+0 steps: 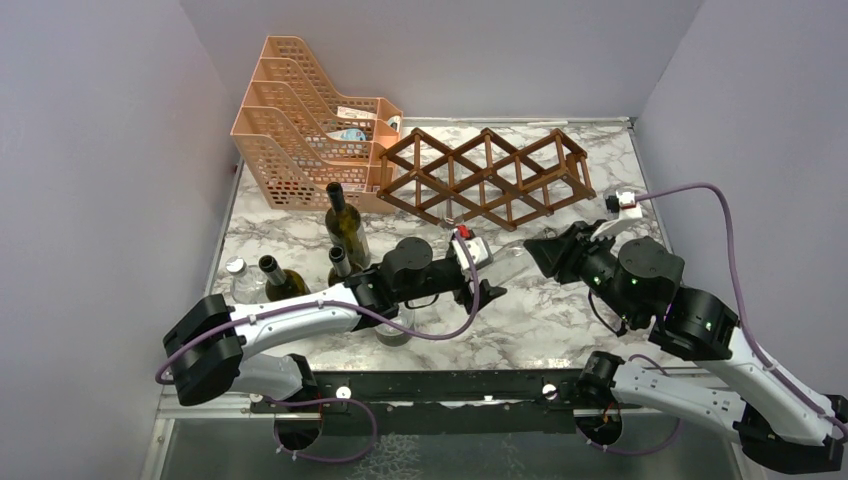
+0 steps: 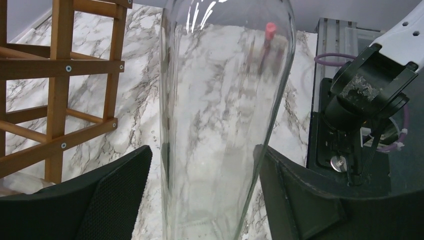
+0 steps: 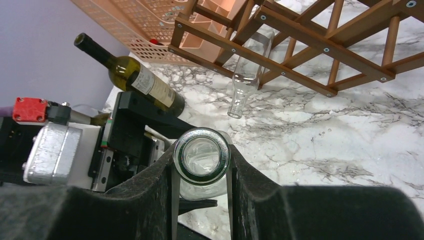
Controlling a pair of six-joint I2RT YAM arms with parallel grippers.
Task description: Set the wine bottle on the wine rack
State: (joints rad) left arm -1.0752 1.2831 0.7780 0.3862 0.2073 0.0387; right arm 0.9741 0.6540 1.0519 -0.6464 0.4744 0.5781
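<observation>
near the wine rack (image 1: 487, 175), the right gripper (image 3: 201, 156) pinched the clear wine bottle (image 2: 220, 125) by its neck; the left gripper (image 2: 204, 152) stood spread around its body.

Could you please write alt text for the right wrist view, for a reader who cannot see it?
The right end effector is clamped on the neck of a clear glass bottle, seen mouth-on. Beyond are a marble table, a wooden wine rack holding another clear bottle, and a labelled green wine bottle.

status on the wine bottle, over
Right gripper shut on neck of clear bottle. Left gripper open, straddling its body. Not yet in wine rack. Second bottle already in one opening.
</observation>
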